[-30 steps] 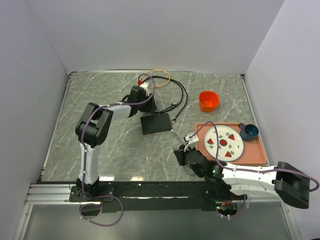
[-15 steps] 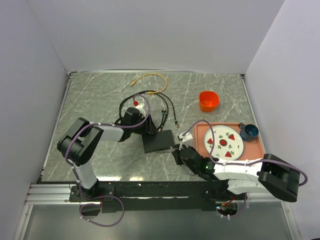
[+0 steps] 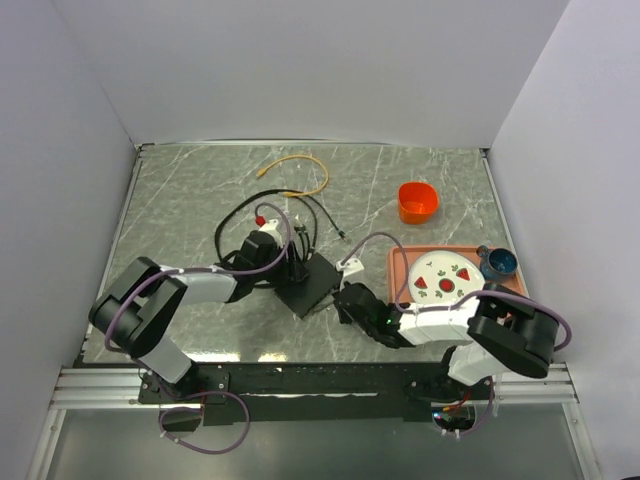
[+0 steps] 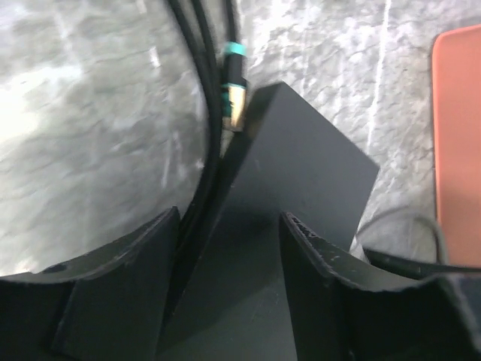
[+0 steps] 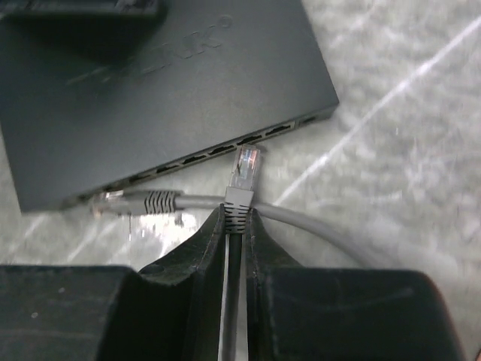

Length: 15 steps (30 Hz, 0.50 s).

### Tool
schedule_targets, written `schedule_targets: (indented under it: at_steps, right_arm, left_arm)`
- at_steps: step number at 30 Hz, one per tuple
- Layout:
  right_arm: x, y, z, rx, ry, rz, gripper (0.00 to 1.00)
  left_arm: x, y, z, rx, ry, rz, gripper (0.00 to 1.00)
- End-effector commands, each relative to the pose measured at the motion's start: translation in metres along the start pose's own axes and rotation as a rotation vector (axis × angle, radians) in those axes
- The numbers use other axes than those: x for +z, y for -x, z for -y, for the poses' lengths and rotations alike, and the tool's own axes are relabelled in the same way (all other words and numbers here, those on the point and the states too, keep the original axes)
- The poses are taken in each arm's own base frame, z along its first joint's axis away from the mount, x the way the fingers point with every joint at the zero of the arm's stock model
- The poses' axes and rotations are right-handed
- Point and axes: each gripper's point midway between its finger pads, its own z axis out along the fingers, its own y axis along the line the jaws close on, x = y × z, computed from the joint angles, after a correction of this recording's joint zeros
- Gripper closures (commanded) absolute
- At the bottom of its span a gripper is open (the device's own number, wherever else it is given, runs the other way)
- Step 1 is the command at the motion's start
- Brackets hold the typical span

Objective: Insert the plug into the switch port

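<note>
The switch (image 3: 314, 284) is a flat black box lying at an angle at mid-table. In the right wrist view its port row (image 5: 225, 147) faces my right gripper (image 5: 237, 218). That gripper is shut on the grey cable's clear plug (image 5: 245, 169), whose tip sits just short of the ports. A second grey plug (image 5: 139, 201) lies at the left end of the port row. My left gripper (image 4: 229, 226) is open, its fingers astride the switch's side edge (image 4: 301, 173). In the top view the left gripper (image 3: 290, 265) and right gripper (image 3: 345, 298) flank the switch.
Black cables (image 4: 195, 113) with a gold and teal plug (image 4: 234, 94) run by the switch's far corner. An orange cable (image 3: 300, 165) lies at the back. An orange bowl (image 3: 418, 200), a salmon tray (image 3: 400, 258) with a plate (image 3: 445, 278) and a blue cup (image 3: 497, 262) are at the right.
The left arm has drawn the switch nearer and turned it at an angle. The right gripper has moved left, up to the port edge, with the plug in it.
</note>
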Motion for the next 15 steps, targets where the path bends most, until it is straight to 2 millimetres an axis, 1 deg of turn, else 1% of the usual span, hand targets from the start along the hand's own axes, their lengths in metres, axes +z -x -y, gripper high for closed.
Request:
schedule_targets:
  at_steps: [1,2,4,5,7,9,10,12,13,14,15]
  right_arm:
    - [0.019,0.051,-0.016,0.016,0.040,0.116,1.00]
    - [0.023,0.061,-0.020,-0.002,0.043,0.127,1.00]
    - [0.027,0.071,-0.021,-0.012,0.044,0.141,1.00]
    - [0.029,0.077,-0.024,-0.024,0.050,0.149,1.00]
    - [0.029,0.080,-0.025,-0.041,0.056,0.145,1.00]
    - [0.027,0.076,-0.027,-0.057,0.076,0.132,1.00]
    - [0.026,0.073,-0.027,-0.064,0.086,0.126,1.00]
    - [0.023,0.061,-0.023,-0.078,0.086,0.091,1.00]
    - [0.022,0.056,-0.022,-0.077,0.090,0.074,1.00]
    - [0.020,0.047,-0.018,-0.067,0.081,0.048,1.00]
    - [0.019,0.043,-0.017,-0.060,0.080,0.041,1.00]
  left_arm:
    - [-0.020,-0.051,-0.026,-0.004,0.115,-0.174,0.37]
    - [-0.021,-0.049,-0.028,-0.004,0.124,-0.164,0.35]
    - [-0.023,-0.048,-0.030,-0.008,0.136,-0.155,0.33]
    - [-0.024,-0.044,-0.033,-0.010,0.155,-0.138,0.31]
    - [-0.025,-0.038,-0.039,-0.020,0.180,-0.119,0.27]
    - [-0.026,-0.034,-0.048,-0.025,0.218,-0.115,0.23]
    - [-0.025,-0.027,-0.051,-0.026,0.223,-0.103,0.23]
    - [-0.022,-0.025,-0.054,-0.020,0.227,-0.108,0.22]
    - [-0.020,-0.016,-0.054,-0.026,0.233,-0.094,0.22]
    - [-0.017,-0.017,-0.058,-0.033,0.243,-0.104,0.22]
    - [-0.016,-0.016,-0.059,-0.038,0.255,-0.109,0.22]
